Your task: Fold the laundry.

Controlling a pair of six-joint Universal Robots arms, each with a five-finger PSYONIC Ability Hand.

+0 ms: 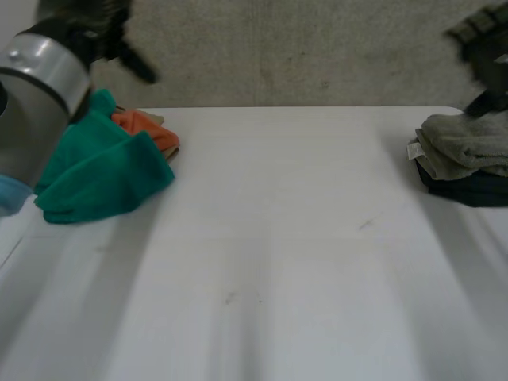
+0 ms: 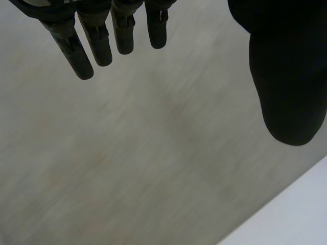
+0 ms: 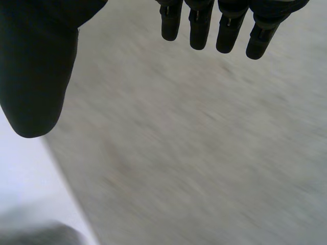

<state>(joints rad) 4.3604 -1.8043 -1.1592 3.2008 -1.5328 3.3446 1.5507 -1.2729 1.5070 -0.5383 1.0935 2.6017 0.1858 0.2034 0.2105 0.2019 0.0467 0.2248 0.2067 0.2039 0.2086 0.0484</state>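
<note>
Green cloth point(image 1: 103, 178), orange cloth point(image 1: 147, 131): unfolded — far-left corner of tabletop point(image 1: 278, 262).
Grey stack point(image 1: 468, 147): looks folded — right edge.
Left hand point(image 2: 288, 71), right hand point(image 3: 36, 66): fingers straight, empty.

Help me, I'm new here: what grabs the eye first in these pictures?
A teal cloth lies heaped against an orange cloth at the white table's left edge; a folded grey cloth sits on a dark cloth at its right. The left hand and right hand are open, holding nothing.
</note>
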